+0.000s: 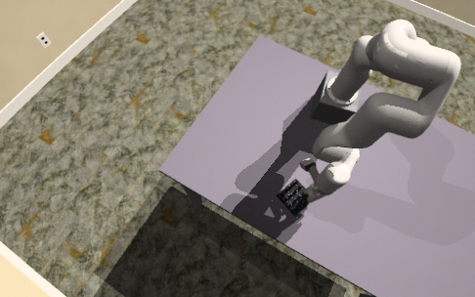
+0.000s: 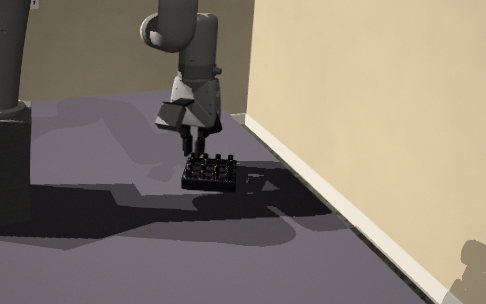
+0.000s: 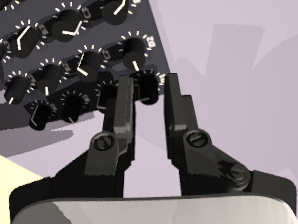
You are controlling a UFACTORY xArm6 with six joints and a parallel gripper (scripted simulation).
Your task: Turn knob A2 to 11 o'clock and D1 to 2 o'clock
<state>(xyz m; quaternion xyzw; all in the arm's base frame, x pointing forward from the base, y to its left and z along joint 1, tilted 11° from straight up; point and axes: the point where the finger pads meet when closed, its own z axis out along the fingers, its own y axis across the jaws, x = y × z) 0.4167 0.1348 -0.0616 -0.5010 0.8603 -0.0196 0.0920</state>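
Observation:
The black knob box (image 2: 210, 172) stands on its feet on the lilac table, near the edge facing the wall; it also shows in the top view (image 1: 293, 196). In the wrist view the box (image 3: 67, 43) fills the upper left, its knobs marked with white lines. My gripper (image 3: 149, 92) points down over a corner of the box. Its fingers stand a narrow gap apart, one on each side of the corner knob (image 3: 148, 83) of the outer row with the name tags. I see no squeeze on the knob. In the exterior view the fingertips (image 2: 192, 148) reach the box's far-left corner.
The arm's dark base block (image 1: 333, 100) stands at the back of the table. A beige wall with a white skirting (image 2: 350, 150) runs well away from the table edge beside the box. The table's front edge (image 1: 235, 215) lies just past the box.

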